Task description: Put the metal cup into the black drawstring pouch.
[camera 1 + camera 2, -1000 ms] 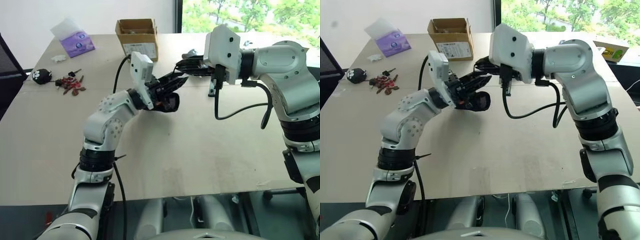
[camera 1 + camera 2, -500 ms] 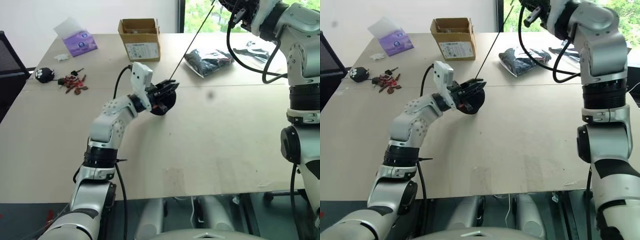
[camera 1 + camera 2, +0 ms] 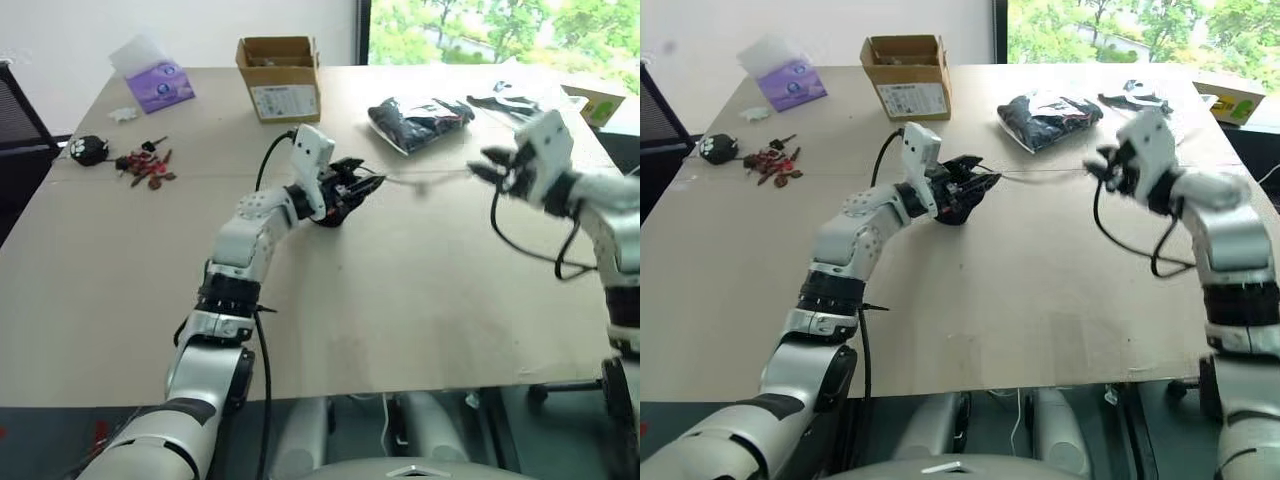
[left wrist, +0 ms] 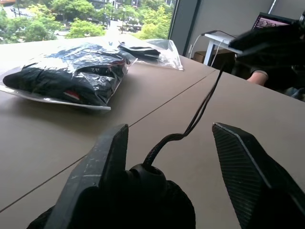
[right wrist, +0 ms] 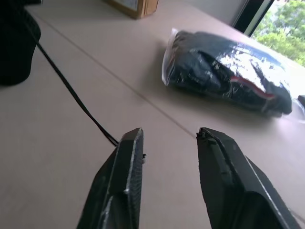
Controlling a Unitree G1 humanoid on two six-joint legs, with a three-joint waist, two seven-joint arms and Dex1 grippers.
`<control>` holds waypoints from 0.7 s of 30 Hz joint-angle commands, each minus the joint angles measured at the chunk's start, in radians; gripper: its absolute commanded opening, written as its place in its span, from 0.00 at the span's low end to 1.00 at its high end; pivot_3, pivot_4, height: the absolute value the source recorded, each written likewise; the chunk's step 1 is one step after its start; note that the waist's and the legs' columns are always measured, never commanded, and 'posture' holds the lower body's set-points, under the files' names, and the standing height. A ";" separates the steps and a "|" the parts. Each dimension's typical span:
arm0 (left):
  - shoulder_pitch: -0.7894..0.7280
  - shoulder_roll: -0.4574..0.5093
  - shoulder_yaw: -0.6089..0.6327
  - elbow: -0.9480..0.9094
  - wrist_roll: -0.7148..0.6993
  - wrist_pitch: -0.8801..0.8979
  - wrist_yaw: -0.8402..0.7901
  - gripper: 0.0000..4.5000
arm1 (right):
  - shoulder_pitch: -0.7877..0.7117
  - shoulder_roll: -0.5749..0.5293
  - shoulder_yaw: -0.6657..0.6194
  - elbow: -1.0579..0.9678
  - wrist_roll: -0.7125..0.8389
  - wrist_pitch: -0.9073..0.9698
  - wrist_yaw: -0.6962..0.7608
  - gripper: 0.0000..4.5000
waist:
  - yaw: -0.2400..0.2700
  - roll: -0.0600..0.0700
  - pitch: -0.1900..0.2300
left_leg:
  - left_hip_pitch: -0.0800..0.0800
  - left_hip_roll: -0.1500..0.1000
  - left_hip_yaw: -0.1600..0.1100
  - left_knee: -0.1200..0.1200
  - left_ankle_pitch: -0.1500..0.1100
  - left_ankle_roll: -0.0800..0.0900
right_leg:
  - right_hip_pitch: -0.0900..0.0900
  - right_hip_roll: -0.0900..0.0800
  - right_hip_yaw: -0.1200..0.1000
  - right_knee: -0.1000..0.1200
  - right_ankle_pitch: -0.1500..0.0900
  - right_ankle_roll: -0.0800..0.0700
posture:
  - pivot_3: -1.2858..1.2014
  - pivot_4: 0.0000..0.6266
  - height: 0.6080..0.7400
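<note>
The black drawstring pouch [image 3: 328,210] sits mid-table, deep between the spread fingers of my left gripper [image 3: 362,186]. In the left wrist view the pouch [image 4: 143,200] bulges near the base of the fingers [image 4: 102,162], which stand wide open. Its thin cord [image 3: 425,180] runs through the air above the table to my right gripper [image 3: 492,166]. In the right wrist view the cord [image 5: 76,98] ends just beside one finger [image 5: 124,176], and nothing lies between the open jaws. The metal cup is hidden.
A clear plastic bag of black items [image 3: 415,120] lies behind the cord, with another bag [image 3: 500,95] further back. A cardboard box [image 3: 277,75], a purple tissue pack [image 3: 155,82], and keys with a black charm [image 3: 125,160] lie at the far left.
My right arm swung down from high on the right to low over the table, and its gripper opened off the cord. The left gripper opened around the pouch and sank a little.
</note>
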 commanded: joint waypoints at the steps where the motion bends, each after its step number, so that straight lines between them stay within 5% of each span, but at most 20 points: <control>1: 0.078 0.038 0.050 -0.217 -0.087 0.119 0.018 1.00 | 0.076 -0.050 -0.108 -0.179 0.057 0.033 0.001 0.78 | -0.014 0.001 0.001 | 0.001 0.001 0.000 0.000 0.000 0.000 | 0.000 0.000 0.001 0.000 0.000 0.000 | 0.52 0.24 1.00; 3: 0.159 0.079 0.102 -0.344 -0.136 0.188 0.042 1.00 | 0.152 -0.049 -0.161 -0.258 0.098 0.062 -0.011 0.97 | -0.016 0.002 0.001 | 0.003 0.000 0.001 0.001 0.000 0.000 | 0.000 0.001 0.003 0.003 0.000 0.000 | 0.52 0.24 1.00; 4: 0.206 0.103 0.136 -0.404 -0.165 0.218 0.050 1.00 | 0.191 -0.046 -0.186 -0.303 0.126 0.085 -0.014 0.99 | -0.017 0.002 0.001 | 0.004 0.001 0.001 0.001 0.000 0.000 | 0.001 0.002 0.003 0.003 0.000 0.000 | 0.52 0.24 1.00; 11: 0.524 0.238 0.290 -0.598 -0.233 0.260 0.047 1.00 | 0.354 0.023 -0.196 -0.511 0.189 0.116 -0.085 0.99 | -0.009 0.002 0.001 | 0.008 0.003 0.002 0.004 -0.002 0.004 | 0.003 0.004 0.007 0.010 0.000 0.000 | 0.52 0.24 1.00; 21: 0.884 0.211 0.446 -0.712 -0.266 0.140 0.053 1.00 | 0.531 0.077 -0.162 -0.627 0.162 0.058 -0.157 0.99 | 0.015 0.002 0.000 | 0.008 0.003 0.000 0.013 -0.002 0.004 | 0.006 0.004 0.005 0.014 0.000 0.000 | 0.52 0.24 1.00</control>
